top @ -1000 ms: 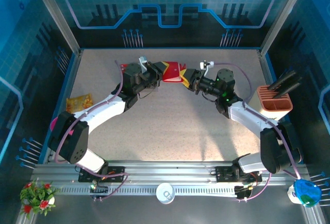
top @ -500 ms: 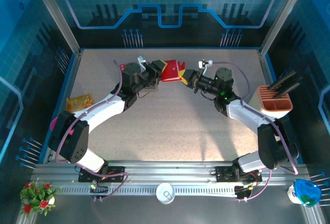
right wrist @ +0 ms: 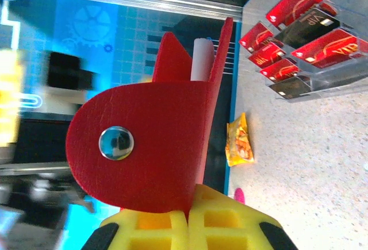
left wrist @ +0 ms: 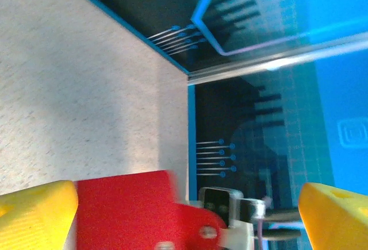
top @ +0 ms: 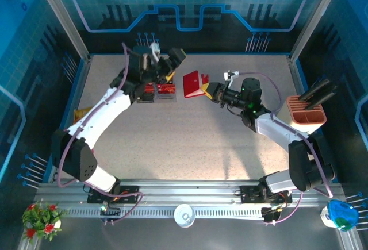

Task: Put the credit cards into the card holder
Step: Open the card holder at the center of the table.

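At centre of the overhead frame: right pincer (top: 208, 91), clamped on the card holder (top: 194, 83), lifted off the desk (top: 190, 146) and held upright, part open, likely to offer its inside for loading. Up and left of that: left pincer (top: 174, 65), fingers wide apart, nothing between, near the credit cards (top: 156, 91) racked in a clear stand (right wrist: 299, 83), likely placed to fetch one. Speckled beige desk; blue panelled walls (top: 184, 3) all round.

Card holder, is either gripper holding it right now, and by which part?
The right gripper is shut on the card holder, pinching its edge next to the snap flap. The left gripper is open and holds nothing.
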